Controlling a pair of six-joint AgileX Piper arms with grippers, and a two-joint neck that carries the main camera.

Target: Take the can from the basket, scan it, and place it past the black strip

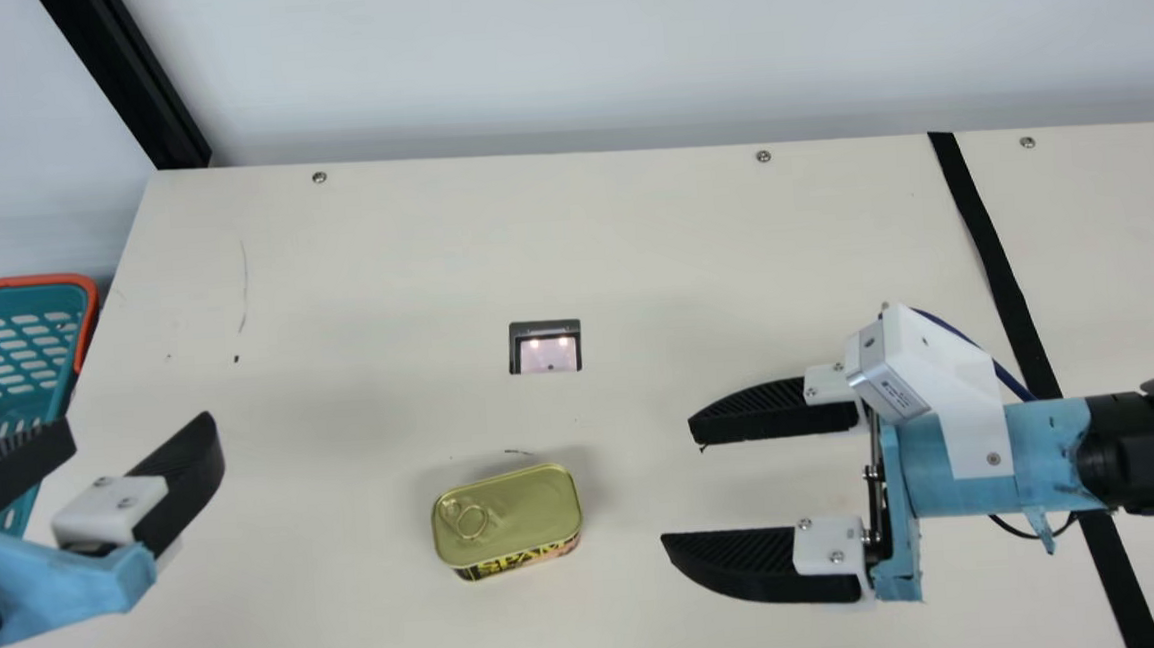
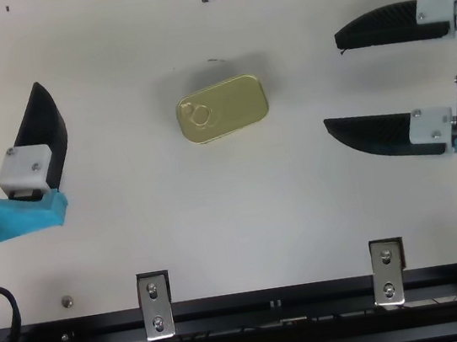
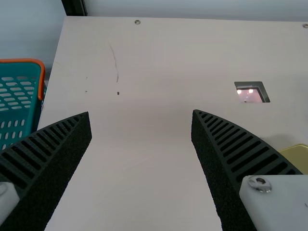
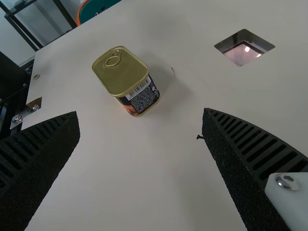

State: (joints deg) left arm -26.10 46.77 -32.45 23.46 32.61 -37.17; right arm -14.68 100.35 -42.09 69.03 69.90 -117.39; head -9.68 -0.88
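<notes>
1. We have the can [image 1: 508, 514] lid up on the table [image 1: 384, 276], btwn the scanner window [image 1: 546, 358] & the table's near edge, apart from both; its pull ring is twd the left edge, its barcode [image 4: 139, 89] on the end facing the right edge.
2. Our left gripper [image 1: 139, 423], nr the left edge, has its fingers spread wide, w/ nothing held.
3. Our right gripper [image 1: 678, 483], also spread wide & empty, hangs btwn the can & the black strip [image 1: 999, 258], fingers pointing left, its arm crossing above the black strip.
4. The basket [image 1: 13, 283] sits beside the left edge.
</notes>
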